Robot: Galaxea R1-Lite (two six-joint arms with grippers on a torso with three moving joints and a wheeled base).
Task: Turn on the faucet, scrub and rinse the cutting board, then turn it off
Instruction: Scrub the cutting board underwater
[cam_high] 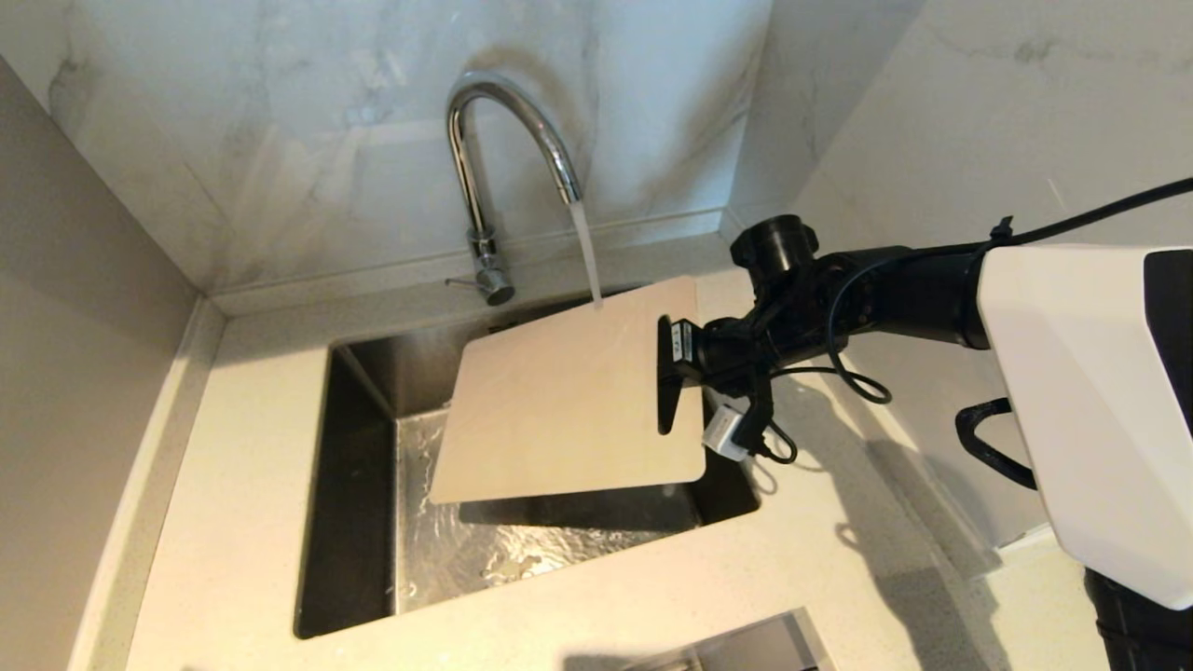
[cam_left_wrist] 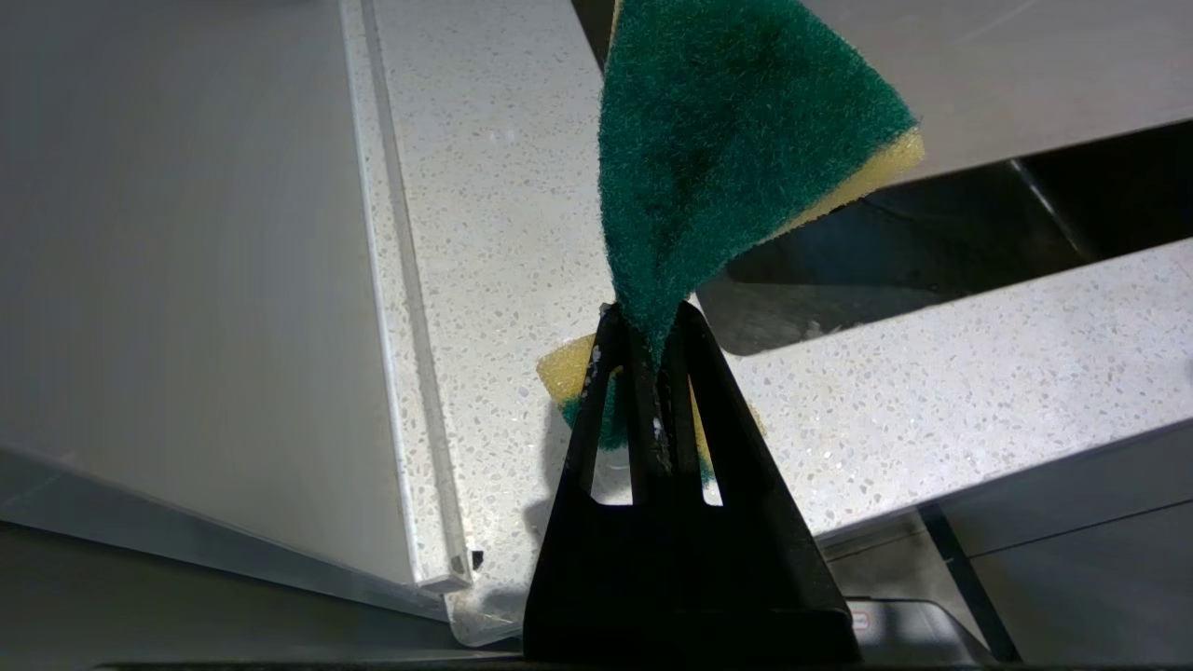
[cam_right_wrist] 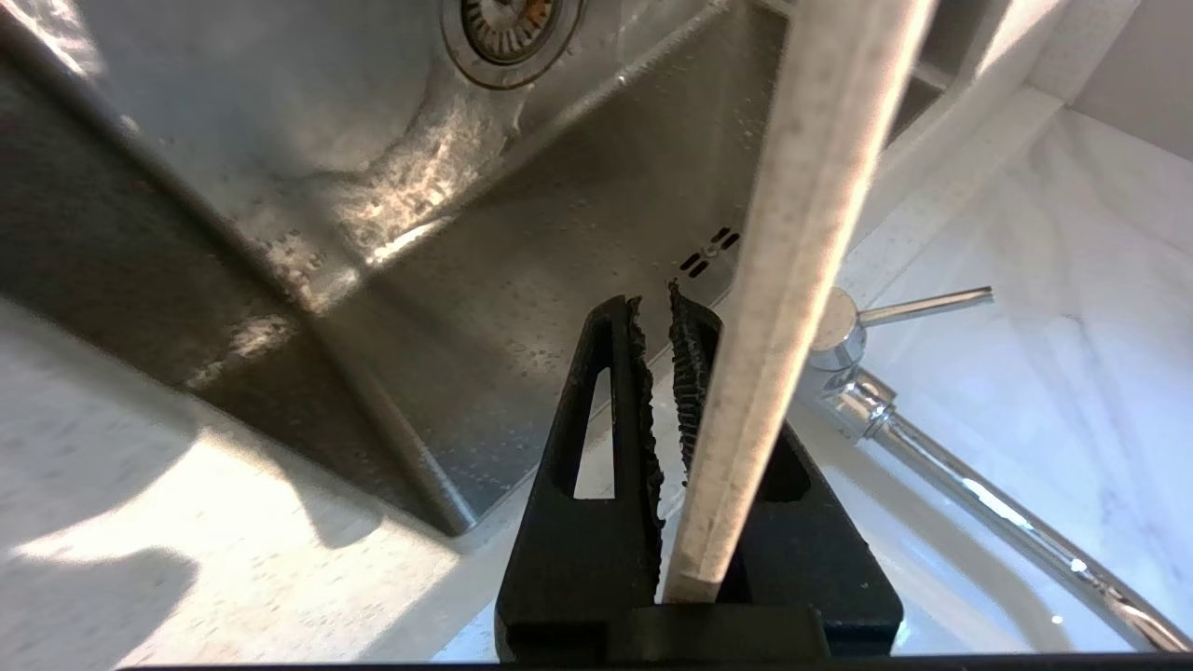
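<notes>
The chrome faucet is running, and its stream lands on the far edge of the cream cutting board. The board hangs tilted over the sink, above the basin floor. My right gripper is shut on the board's right edge. In the right wrist view the board shows edge-on, seated deep between the black fingers, with the faucet lever beyond. My left gripper does not show in the head view. It is shut on a green and yellow sponge above the speckled counter.
The steel sink is wet, and its drain lies below the board. Pale speckled counter surrounds the basin. Marble walls close in behind and on the right, with a plain grey panel on the left. The faucet's thin lever points left at its base.
</notes>
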